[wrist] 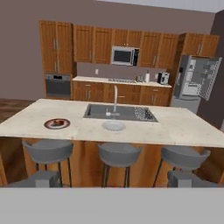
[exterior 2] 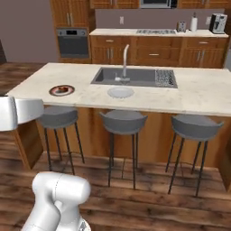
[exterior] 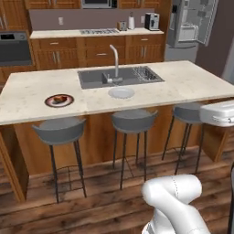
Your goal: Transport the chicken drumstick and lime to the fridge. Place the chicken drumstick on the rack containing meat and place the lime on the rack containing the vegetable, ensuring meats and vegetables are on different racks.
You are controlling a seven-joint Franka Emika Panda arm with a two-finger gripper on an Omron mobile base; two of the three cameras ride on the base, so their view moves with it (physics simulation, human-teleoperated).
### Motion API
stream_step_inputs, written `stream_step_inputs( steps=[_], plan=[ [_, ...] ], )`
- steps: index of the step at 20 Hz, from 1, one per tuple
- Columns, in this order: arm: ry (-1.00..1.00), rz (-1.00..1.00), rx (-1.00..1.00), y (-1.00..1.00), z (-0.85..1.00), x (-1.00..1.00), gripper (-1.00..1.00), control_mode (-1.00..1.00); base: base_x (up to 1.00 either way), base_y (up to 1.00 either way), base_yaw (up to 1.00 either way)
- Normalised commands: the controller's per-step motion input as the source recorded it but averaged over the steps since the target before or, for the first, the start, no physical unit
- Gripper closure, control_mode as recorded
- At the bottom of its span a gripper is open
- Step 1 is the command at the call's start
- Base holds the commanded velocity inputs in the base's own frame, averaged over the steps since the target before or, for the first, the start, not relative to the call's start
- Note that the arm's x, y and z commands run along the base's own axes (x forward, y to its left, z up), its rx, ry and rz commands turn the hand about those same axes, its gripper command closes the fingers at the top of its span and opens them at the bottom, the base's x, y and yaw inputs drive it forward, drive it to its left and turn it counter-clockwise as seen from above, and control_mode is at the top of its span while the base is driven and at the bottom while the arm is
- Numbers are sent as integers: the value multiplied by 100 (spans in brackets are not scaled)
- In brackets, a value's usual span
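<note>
We see the dark two-finger gripper spread wide, holding nothing. The tall grey steel fridge, door open, stands far ahead to its right; the beige stone island counter lies between.

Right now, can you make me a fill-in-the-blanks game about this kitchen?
1. The number of grey stools lined up along the island counter is ____.
2. The fridge at the back stands with its door ____.
3. The dark plate sits on the island to the ____ of the sink, seen from the stools.
4. The microwave hangs ____ the stovetop.

Missing words: three; open; left; above
</note>
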Motion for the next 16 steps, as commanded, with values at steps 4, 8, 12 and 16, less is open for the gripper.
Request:
stream_step_inputs(
  steps=[4, 8, 12, 16],
  plan=[
    [0, 0, 0, 0, 0, 0, -100, 100, 100, 100, -6],
    [0, 0, 0, 0, 0, 0, -100, 100, 100, 100, -5],
    [0, 0, 0, 0, 0, 0, -100, 100, 75, 91, 0],
    [0, 0, 0, 0, 0, 0, -100, 100, 96, 36, 0]
  ],
)
